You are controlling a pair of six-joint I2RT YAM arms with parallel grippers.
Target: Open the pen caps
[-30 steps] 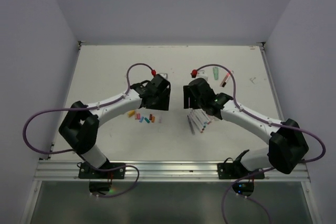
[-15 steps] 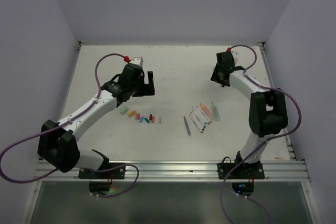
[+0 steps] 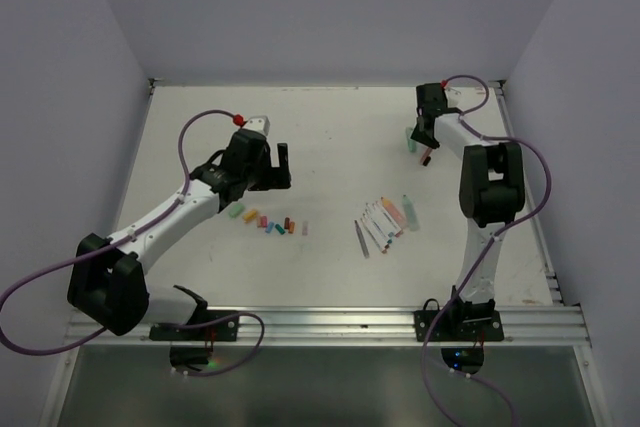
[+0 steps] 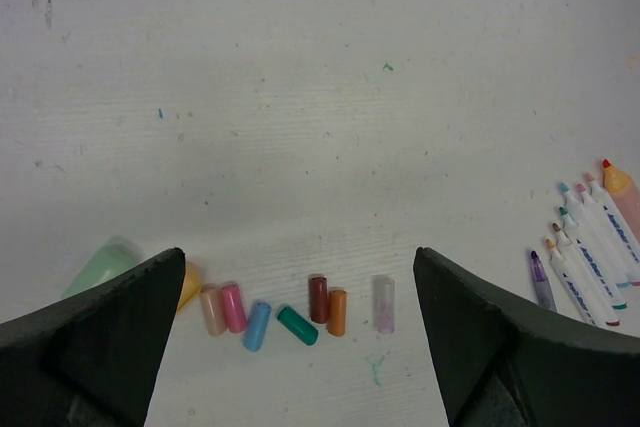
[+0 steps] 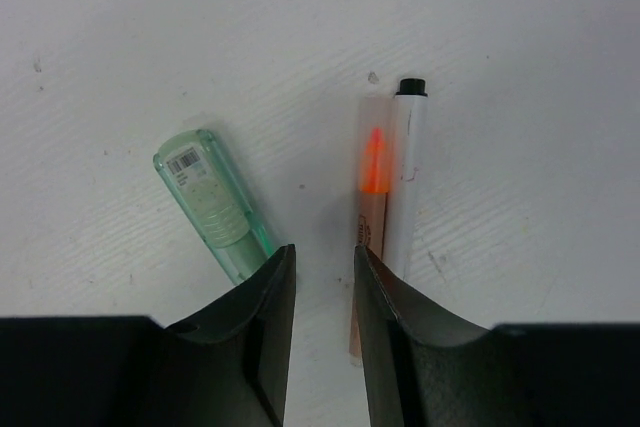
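Risk: right gripper (image 5: 325, 257), jaws at a narrow gap and empty, hung between green highlighter (image 5: 215, 209) to its left and orange-capped pen (image 5: 373, 172) to its right; closing there would likely have caught neither, or nudged them aside; left gripper (image 4: 300, 257) gaped wide, empty.

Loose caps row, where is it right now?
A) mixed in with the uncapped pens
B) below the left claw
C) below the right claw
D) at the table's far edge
B: the left wrist view shows the caps in a row just below the wide-open left claw, while the right claw hangs over a highlighter and two pens.
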